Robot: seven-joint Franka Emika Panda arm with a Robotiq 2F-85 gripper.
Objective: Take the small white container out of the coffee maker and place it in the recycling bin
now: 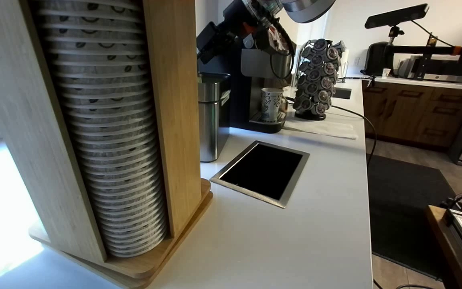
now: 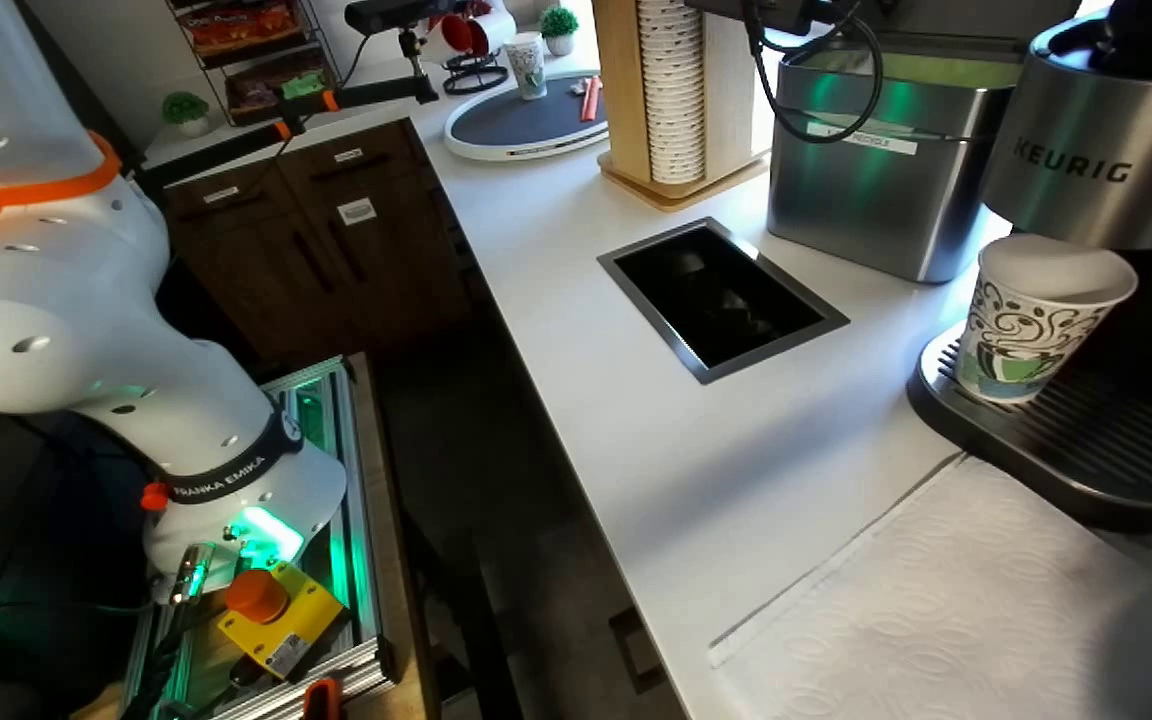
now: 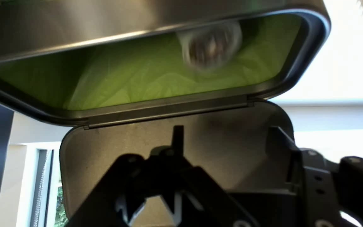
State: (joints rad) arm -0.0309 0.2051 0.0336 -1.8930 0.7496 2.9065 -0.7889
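Observation:
The small white container (image 3: 213,45), blurred, shows inside the recycling bin's mouth in the wrist view, against the green liner and apart from my fingers. The recycling bin (image 2: 856,205) is a steel box with its lid (image 3: 128,145) swung open; it also stands in an exterior view (image 1: 209,130). My gripper (image 3: 226,137) is open and empty, its fingers in front of the lid. In an exterior view my gripper (image 1: 203,46) hangs above the bin. The coffee maker (image 2: 1086,150) is silver and black, seen also in an exterior view (image 1: 251,62).
A patterned paper cup (image 2: 1021,330) stands on the coffee maker's tray. A metal-rimmed square opening (image 1: 294,176) lies in the counter before the bin. A wooden cup holder (image 1: 179,120) stands beside the bin. A pod rack (image 1: 317,76) stands past the coffee maker.

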